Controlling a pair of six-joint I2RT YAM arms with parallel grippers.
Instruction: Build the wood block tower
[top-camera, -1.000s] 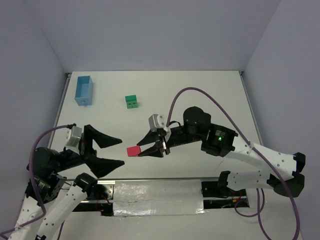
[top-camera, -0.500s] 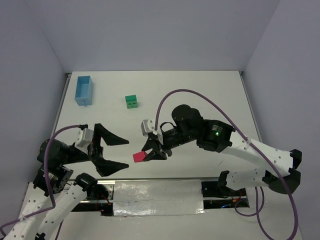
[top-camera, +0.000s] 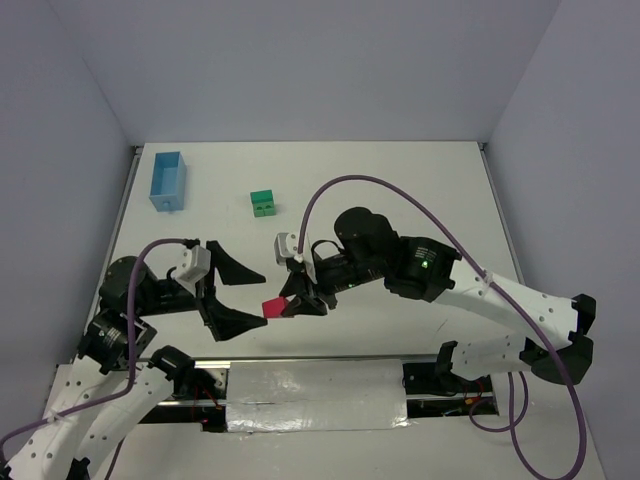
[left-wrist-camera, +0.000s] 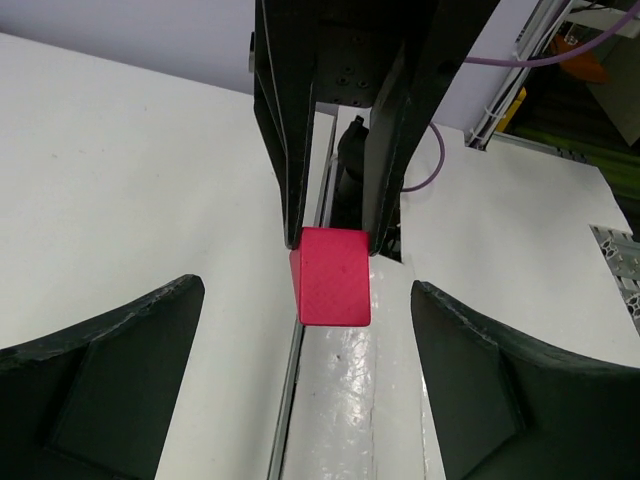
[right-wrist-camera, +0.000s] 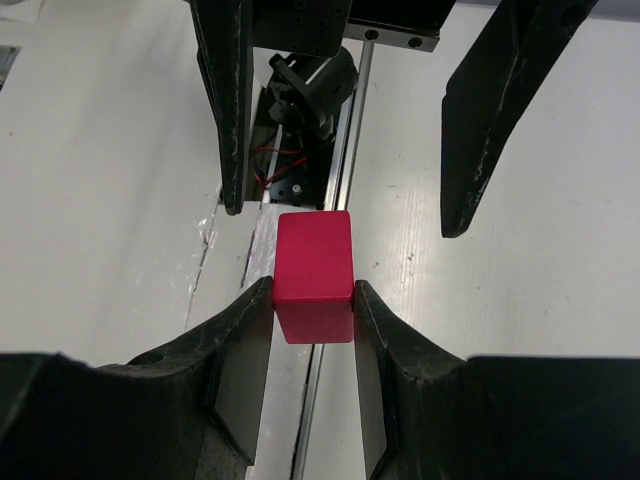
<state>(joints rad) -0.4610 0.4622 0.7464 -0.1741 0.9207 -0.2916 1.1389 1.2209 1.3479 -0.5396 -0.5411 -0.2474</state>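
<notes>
My right gripper (top-camera: 290, 305) is shut on the red roof-shaped block (top-camera: 274, 307) and holds it above the table's near edge; in the right wrist view the block (right-wrist-camera: 314, 272) sits between both fingers. My left gripper (top-camera: 243, 292) is open, its two fingers spread on either side of the red block (left-wrist-camera: 331, 275), not touching it. The green cubes (top-camera: 263, 203) stand stacked at the back centre of the table, away from both grippers.
A light blue rectangular box (top-camera: 167, 181) lies at the table's back left. A metal rail with a white taped plate (top-camera: 310, 380) runs along the near edge under the grippers. The side walls close in the table left and right.
My right gripper has lowered the red block a little. My left gripper has come down and moved right, so its open fingers now flank the block.
</notes>
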